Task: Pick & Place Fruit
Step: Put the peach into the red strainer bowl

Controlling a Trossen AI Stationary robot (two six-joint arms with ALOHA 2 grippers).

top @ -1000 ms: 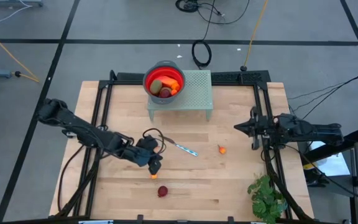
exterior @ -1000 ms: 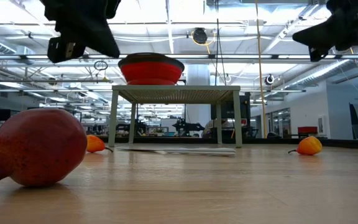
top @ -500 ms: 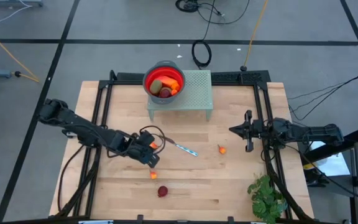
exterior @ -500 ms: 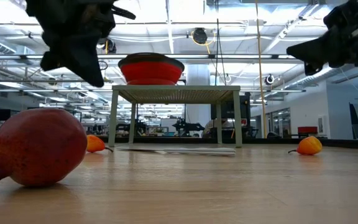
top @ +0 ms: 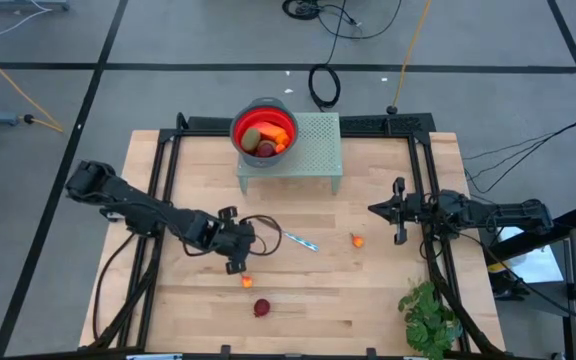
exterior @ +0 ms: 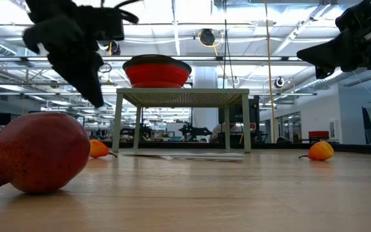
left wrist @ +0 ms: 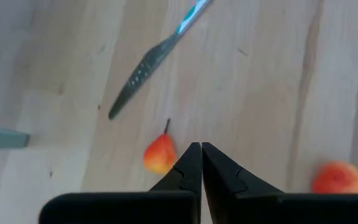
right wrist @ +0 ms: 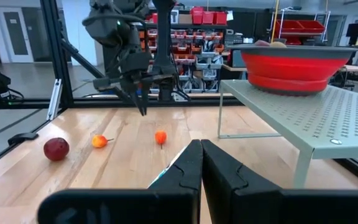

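The left hand (top: 234,262) is held above the desk (top: 368,300), a little left of its middle, with its fingers pressed together and nothing between them. A small orange fruit (top: 247,282) lies on the desk just beside the fingertips, on the side toward the front edge; in the left wrist view this same fruit (left wrist: 159,154) is seen at the right edge, and another small orange one just off the closed fingertips, its thin stem pointing toward the knife (left wrist: 143,66). The dark red fruit (top: 261,307) is found a little farther on toward the front edge.

A third orange fruit (top: 356,240) rests right of the desk's middle, between the knife (top: 296,239) and the right hand (top: 375,208). The right hand is likewise closed and empty, held near the right edge and aimed across the desk.

The remaining pieces are already gathered in the red bowl (top: 239,120) on the small stand (top: 318,150) at the back edge.

The left arm is judged nearer to the two front pieces, the right arm to the lone piece right of the middle. The left fingers would have to be opened before the nearest fruit could be taken.
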